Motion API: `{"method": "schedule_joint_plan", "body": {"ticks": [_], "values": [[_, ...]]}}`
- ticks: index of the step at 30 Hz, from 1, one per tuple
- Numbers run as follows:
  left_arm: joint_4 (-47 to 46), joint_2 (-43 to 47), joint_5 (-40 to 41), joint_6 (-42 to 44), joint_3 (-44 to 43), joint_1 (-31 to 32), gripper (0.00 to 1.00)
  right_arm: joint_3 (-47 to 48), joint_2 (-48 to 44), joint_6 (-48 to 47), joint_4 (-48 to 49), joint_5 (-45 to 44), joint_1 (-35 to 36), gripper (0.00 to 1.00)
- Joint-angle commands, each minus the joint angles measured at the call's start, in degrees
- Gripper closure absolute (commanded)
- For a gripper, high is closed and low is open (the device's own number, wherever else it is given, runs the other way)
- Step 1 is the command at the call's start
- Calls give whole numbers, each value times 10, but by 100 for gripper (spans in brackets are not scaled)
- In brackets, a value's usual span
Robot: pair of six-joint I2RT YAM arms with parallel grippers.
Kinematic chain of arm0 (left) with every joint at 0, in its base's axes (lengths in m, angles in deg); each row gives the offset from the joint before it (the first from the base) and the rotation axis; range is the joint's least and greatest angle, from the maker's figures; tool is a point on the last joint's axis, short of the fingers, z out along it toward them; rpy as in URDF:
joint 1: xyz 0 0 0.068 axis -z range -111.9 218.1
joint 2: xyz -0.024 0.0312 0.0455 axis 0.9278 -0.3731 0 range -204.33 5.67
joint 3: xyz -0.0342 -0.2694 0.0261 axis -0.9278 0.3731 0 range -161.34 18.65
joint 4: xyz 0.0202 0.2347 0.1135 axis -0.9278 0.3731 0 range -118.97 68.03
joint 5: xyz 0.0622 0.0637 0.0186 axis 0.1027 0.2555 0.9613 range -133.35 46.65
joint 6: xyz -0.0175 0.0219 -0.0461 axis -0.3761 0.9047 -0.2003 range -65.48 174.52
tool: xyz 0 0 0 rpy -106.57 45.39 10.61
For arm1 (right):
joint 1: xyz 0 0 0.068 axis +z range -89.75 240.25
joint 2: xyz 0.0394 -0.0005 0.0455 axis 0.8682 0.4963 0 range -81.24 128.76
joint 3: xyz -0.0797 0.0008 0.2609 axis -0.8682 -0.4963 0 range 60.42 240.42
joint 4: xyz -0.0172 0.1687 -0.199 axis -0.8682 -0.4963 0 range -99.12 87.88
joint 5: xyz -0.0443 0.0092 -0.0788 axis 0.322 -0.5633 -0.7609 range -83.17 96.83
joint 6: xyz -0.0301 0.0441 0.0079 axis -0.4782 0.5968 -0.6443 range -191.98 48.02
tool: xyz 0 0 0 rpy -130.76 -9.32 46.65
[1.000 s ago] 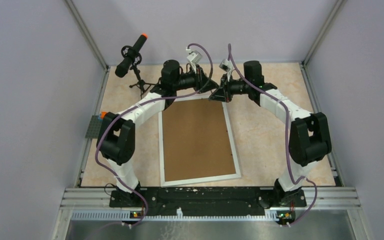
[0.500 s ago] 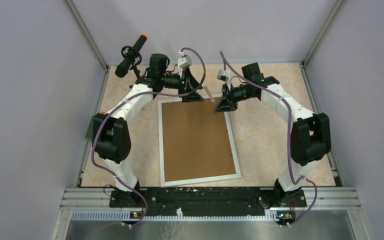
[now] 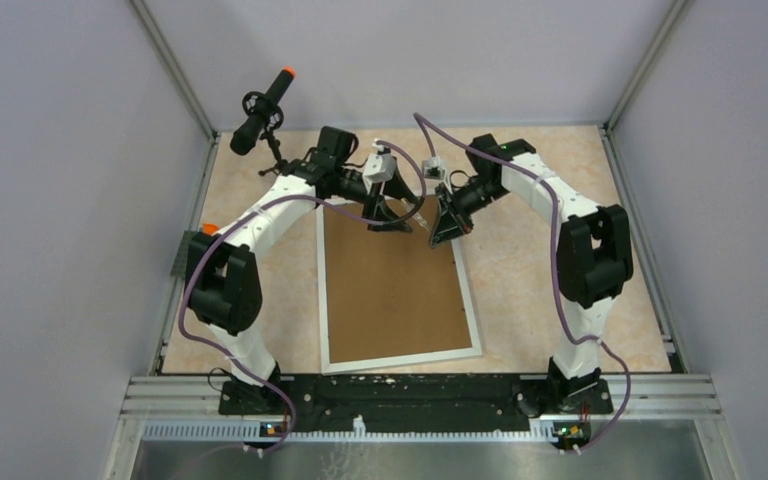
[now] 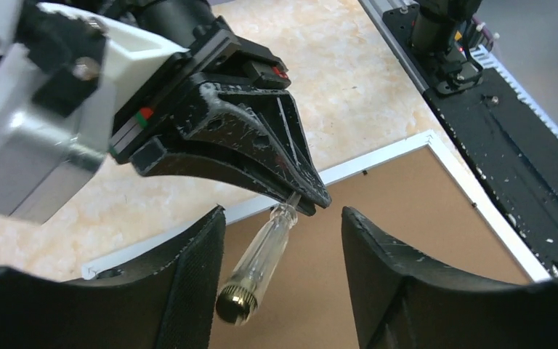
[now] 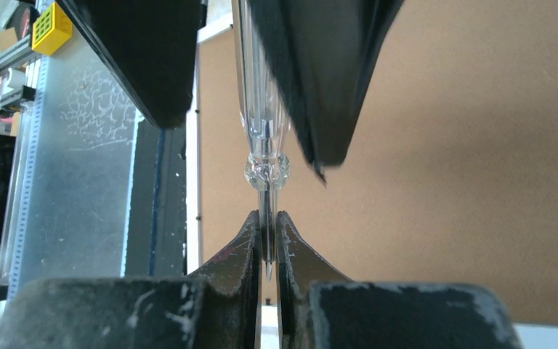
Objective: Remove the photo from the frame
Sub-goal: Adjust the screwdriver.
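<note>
The white frame [image 3: 471,312] lies face down on the table, its brown backing board [image 3: 392,285] up. The photo is hidden under the board. My right gripper [image 5: 265,218] is shut on the thin metal shaft of a clear-handled screwdriver [image 5: 260,123] above the board's far end. The screwdriver's handle [image 4: 258,260] points at my left gripper [image 4: 283,212], which stands open with one finger on each side of the handle, not clamping it. From above, the left gripper [image 3: 392,222] and the right gripper [image 3: 441,234] meet over the board's far end.
A black microphone on a small tripod [image 3: 263,112] stands at the back left. A grey studded plate with an orange piece [image 3: 189,250] sits at the table's left edge. The metal rail with the arm bases [image 3: 420,395] runs along the near edge.
The left gripper has opened from nearly shut. Both grippers have moved nearer, from the frame's far edge to over the board. The right gripper keeps its hold on the screwdriver.
</note>
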Motion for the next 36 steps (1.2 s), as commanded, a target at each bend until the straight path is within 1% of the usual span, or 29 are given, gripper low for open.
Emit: {"method": "schedule_joint_plan", "body": {"ticks": [1, 2, 4, 7, 11, 14, 16, 17, 18, 19, 20, 21, 22, 23, 24, 26, 27, 29, 30, 33, 35, 36], "values": [[82, 19, -2, 143, -14, 15, 38, 38, 3, -53, -45, 26, 16, 100], [97, 18, 4, 169, -14, 19, 42, 40, 4, -54, -48, 26, 17, 100], [115, 17, 13, 199, -11, 26, 46, 46, 8, -59, -55, 25, 19, 100], [118, 18, 19, 212, -8, 28, 52, 55, 15, -64, -66, 23, 23, 100], [135, 25, 35, 254, -3, 34, 60, 58, 17, -62, -72, 21, 26, 100], [137, 34, 39, 275, 5, 39, 70, 63, 22, -63, -79, 22, 27, 100], [142, 37, 48, 288, 11, 41, 78, 66, 26, -61, -85, 24, 27, 100], [143, 38, 54, 290, 14, 42, 84, 67, 26, -59, -84, 24, 26, 98], [145, 38, 62, 291, 17, 42, 88, 65, 23, -53, -80, 23, 26, 90], [142, 39, 69, 288, 21, 42, 93, 59, 20, -43, -72, 20, 24, 79], [124, 41, 82, 265, 30, 43, 100, 50, 17, -26, -57, 19, 21, 66], [93, 45, 92, 230, 43, 42, 100, 38, 10, 5, -32, 18, 14, 57], [50, 53, 102, 193, 64, 42, 100, 23, 5, 36, -7, 22, 2, 51], [4, 63, 118, 154, 93, 42, 100, 8, -1, 66, 19, 26, -12, 41], [-56, 77, 127, 116, 124, 42, 100, -10, -8, 103, 51, 25, -29, 35], [-183, 103, 142, 35, 196, 43, 100, -48, -23, 180, 127, 15, -65, 32], [-230, 109, 149, 1, 223, 43, 100, -74, -33, 240, 169, 5, -82, 32], [-274, 109, 169, -37, 254, 49, 100, -128, -55, 323, 264, -28, -113, 33], [-296, 106, 184, -57, 269, 52, 100, -153, -64, 345, 292, -34, -125, 33], [-366, 89, 215, -121, 295, 55, 100, -208, -75, 396, 344, -87, -143, 37], [-402, 70, 220, -171, 297, 55, 100, -236, -75, 418, 361, -108, -148, 41], [-411, 60, 218, -192, 295, 55, 100, -251, -76, 437, 386, -123, -150, 44]]}}
